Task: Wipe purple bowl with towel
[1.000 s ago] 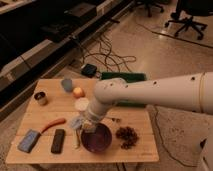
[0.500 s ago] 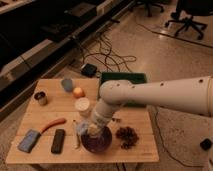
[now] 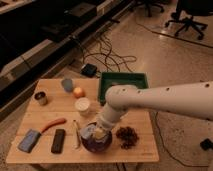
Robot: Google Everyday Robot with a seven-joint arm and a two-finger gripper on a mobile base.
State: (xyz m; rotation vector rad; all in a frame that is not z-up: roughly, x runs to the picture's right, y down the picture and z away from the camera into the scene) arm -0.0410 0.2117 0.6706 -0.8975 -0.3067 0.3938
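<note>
- Purple bowl, the wide, round, glossy dark-maroon one, sits at the lower centre of the frame on the light wooden table, near its front edge.
- What I see changed: half a second ago my white arm was lowering over the bowl, and now the gripper is still above the rim, slightly further toward the bowl's middle.
- The gripper's fingers are closed. The small, pale grey-blue, wrinkled towel bunches right at the tip and hangs to its left above the bowl, so I judge it is clamped on the towel.
- The bowl itself has not shifted between the frames. It stays between the dark brown cluster to its right and the thin pale utensil to its left.
- My reading for the task: I am still bringing the towel over the bowl. I cannot tell how much of the inner surface has been covered, if any.
- The next move calls for lowering the towel into the bowl, then a gentle sweep around the inside. Nothing pins the bowl, so pressing sideways could slide it toward the table's front edge.
- Everything else is untouched: the blue sponge block at lower left, the white cup just above the bowl, and the green tray at upper centre.
</note>
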